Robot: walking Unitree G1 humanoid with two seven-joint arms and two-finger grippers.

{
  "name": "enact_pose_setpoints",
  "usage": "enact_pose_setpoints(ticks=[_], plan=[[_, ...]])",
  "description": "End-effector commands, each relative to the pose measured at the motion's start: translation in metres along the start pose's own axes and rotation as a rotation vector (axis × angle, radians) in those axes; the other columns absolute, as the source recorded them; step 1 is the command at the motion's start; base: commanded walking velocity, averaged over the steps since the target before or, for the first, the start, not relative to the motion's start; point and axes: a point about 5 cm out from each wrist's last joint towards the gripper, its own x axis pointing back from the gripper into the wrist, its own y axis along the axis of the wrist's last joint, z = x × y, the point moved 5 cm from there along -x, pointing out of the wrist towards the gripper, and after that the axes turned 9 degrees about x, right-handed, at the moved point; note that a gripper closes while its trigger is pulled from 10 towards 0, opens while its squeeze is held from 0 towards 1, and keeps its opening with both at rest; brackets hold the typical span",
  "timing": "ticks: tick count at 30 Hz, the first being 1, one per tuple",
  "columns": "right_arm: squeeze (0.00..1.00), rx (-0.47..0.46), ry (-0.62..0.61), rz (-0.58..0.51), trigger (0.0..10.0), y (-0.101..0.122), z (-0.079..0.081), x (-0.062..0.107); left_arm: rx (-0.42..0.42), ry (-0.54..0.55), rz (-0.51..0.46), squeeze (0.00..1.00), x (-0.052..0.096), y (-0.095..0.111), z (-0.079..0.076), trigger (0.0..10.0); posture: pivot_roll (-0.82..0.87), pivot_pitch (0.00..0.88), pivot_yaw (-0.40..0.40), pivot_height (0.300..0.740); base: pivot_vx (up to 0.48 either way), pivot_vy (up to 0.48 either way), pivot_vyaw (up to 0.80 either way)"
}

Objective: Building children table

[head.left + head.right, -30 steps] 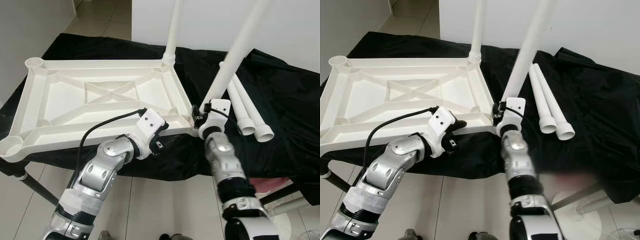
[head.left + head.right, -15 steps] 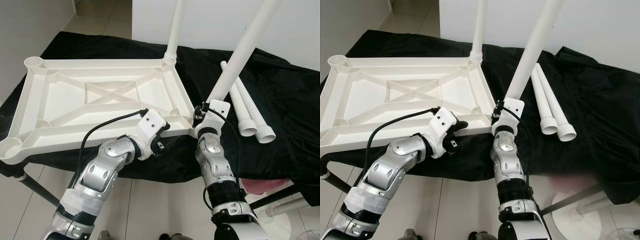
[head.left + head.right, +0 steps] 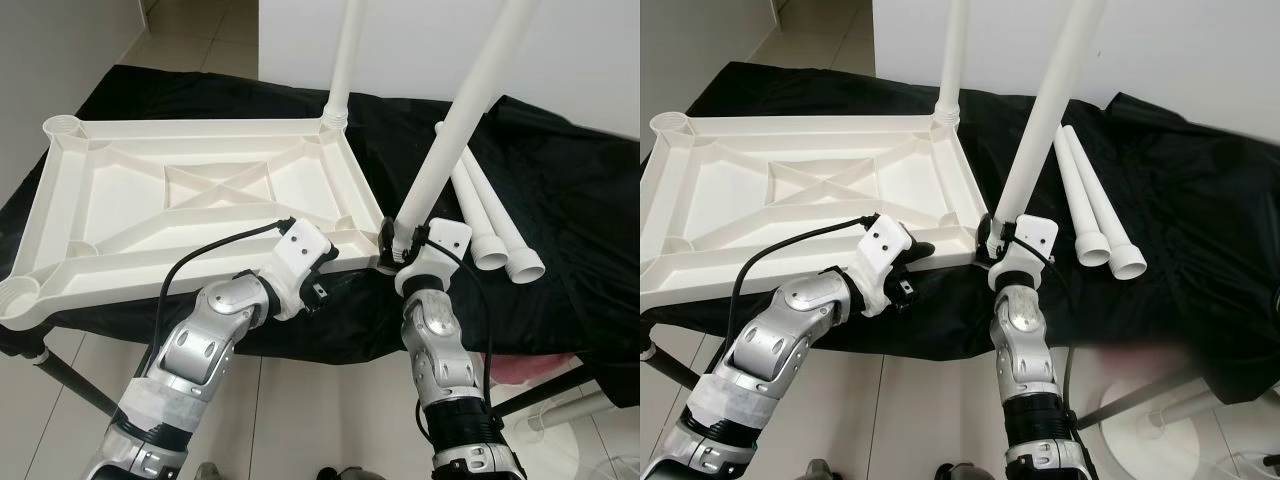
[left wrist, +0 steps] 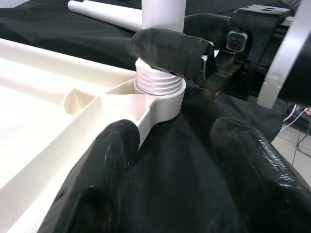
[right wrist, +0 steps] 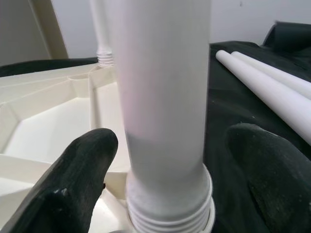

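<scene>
Right claw (image 3: pixel 392 243) shifted nearer, fingers spread around leg (image 3: pixel 452 125) (threaded into tabletop (image 3: pixel 190 215) socket); left claw (image 3: pixel 325 262) spread.

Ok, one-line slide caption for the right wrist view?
Right gripper fingers straddle a white table leg threaded into a corner socket of the upturned tabletop; two spare legs on black cloth.

White tabletop (image 3: pixel 200 190) lies upside down; two legs (image 3: pixel 455 130) stand in corners; two spare legs (image 3: pixel 490 215) lie beside.
</scene>
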Motion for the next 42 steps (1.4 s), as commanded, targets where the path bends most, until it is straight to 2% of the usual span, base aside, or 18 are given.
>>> enact_pose_setpoints(ticks=[1, 4, 7, 8, 10, 11, 12, 13, 15, 16, 22, 23, 24, 25, 27, 28, 36, 42], plan=[[0.0, 0.004, 0.022, 0.01, 10.0, -0.006, -0.003, 0.011, -0.009, 0.031, 0.006, 0.0, 0.001, -0.002, 0.005, 10.0, 0.04, 0.076, -0.126, 0.74, 0.0, 0.0, 0.0], [0.0, 0.009, 0.036, 0.017, 10.0, -0.009, -0.003, 0.016, -0.012, 0.039, 0.004, 0.0, 0.002, -0.002, 0.008, 10.0, 0.04, 0.076, -0.126, 0.74, 0.0, 0.0, 0.0], [0.0, 0.006, 0.053, 0.047, 10.0, -0.018, -0.004, 0.028, -0.022, 0.09, -0.015, 0.0, 0.006, 0.006, 0.025, 10.0, 0.04, 0.086, -0.122, 0.74, 0.0, 0.0, 0.0], [0.0, -0.003, 0.06, 0.054, 8.7, -0.02, -0.004, 0.031, -0.03, 0.109, -0.017, 0.0, 0.009, 0.009, 0.032, 10.0, 0.04, 0.089, -0.119, 0.74, 0.0, 0.0, 0.0], [0.0, -0.009, 0.065, 0.058, 8.7, -0.021, -0.003, 0.032, -0.036, 0.119, -0.017, 0.0, 0.01, 0.011, 0.036, 10.0, 0.04, 0.089, -0.119, 0.74, 0.0, 0.0, 0.0], [0.0, -0.019, 0.079, 0.064, 4.9, -0.022, -0.001, 0.034, -0.044, 0.136, -0.019, 0.0, 0.013, 0.013, 0.042, 10.0, 0.04, 0.092, -0.118, 0.74, 0.0, 0.0, 0.0], [0.0, -0.019, 0.079, 0.064, 4.9, -0.022, -0.001, 0.034, -0.044, 0.136, -0.019, 0.0, 0.013, 0.013, 0.042, 10.0, 0.04, 0.092, -0.118, 0.74, 0.0, 0.0, 0.0], [0.0, -0.021, 0.089, 0.067, 2.1, -0.022, 0.001, 0.034, -0.047, 0.146, -0.022, 0.0, 0.014, 0.015, 0.045, 10.0, 0.04, 0.095, -0.112, 0.74, 0.0, 0.0, 0.0], [0.0, -0.023, 0.096, 0.069, 2.1, -0.023, 0.003, 0.034, -0.049, 0.153, -0.024, 0.0, 0.014, 0.016, 0.048, 10.0, 0.04, 0.096, -0.112, 0.74, 0.0, 0.0, 0.0], [0.0, -0.031, 0.106, 0.071, 0.0, -0.023, 0.005, 0.035, -0.05, 0.16, -0.027, 0.0, 0.015, 0.017, 0.05, 10.0, 0.03, 0.097, -0.111, 0.74, 0.0, 0.0, 0.0], [0.0, -0.058, 0.164, 0.088, 0.2, -0.024, 0.016, 0.035, -0.054, 0.179, -0.043, 0.0, 0.015, 0.023, 0.057, 10.0, 0.03, 0.101, -0.109, 0.74, 0.0, 0.0, 0.0], [0.0, -0.068, 0.178, 0.097, 1.7, -0.025, 0.018, 0.036, -0.054, 0.18, -0.046, 0.0, 0.015, 0.024, 0.058, 10.0, 0.03, 0.101, -0.111, 0.74, 0.0, 0.0, 0.0], [0.0, -0.068, 0.178, 0.097, 1.7, -0.025, 0.018, 0.036, -0.054, 0.18, -0.046, 0.0, 0.015, 0.024, 0.058, 10.0, 0.03, 0.101, -0.111, 0.74, 0.0, 0.0, 0.0], [0.0, -0.074, 0.187, 0.103, 4.9, -0.026, 0.02, 0.036, -0.054, 0.18, -0.048, 0.0, 0.014, 0.024, 0.058, 10.0, 0.03, 0.101, -0.111, 0.74, 0.0, 0.0, 0.0], [0.0, -0.075, 0.197, 0.108, 4.9, -0.026, 0.021, 0.036, -0.055, 0.18, -0.049, 0.0, 0.014, 0.025, 0.059, 10.0, 0.03, 0.104, -0.11, 0.74, 0.0, 0.0, 0.0], [0.0, -0.08, 0.215, 0.114, 10.0, -0.027, 0.024, 0.037, -0.055, 0.182, -0.051, 0.0, 0.014, 0.025, 0.059, 10.0, 0.03, 0.105, -0.11, 0.74, 0.0, 0.0, 0.0], [0.0, -0.091, 0.26, 0.133, 10.0, -0.03, 0.028, 0.035, -0.054, 0.179, -0.056, 0.0, 0.012, 0.025, 0.058, 10.0, 0.02, 0.107, -0.107, 0.74, 0.0, 0.0, 0.0], [0.0, -0.079, 0.235, 0.137, 10.0, -0.03, 0.01, 0.022, -0.07, 0.176, -0.033, 0.0, 0.013, 0.02, 0.059, 10.0, 0.02, 0.107, -0.107, 0.74, 0.0, 0.0, 0.0]])
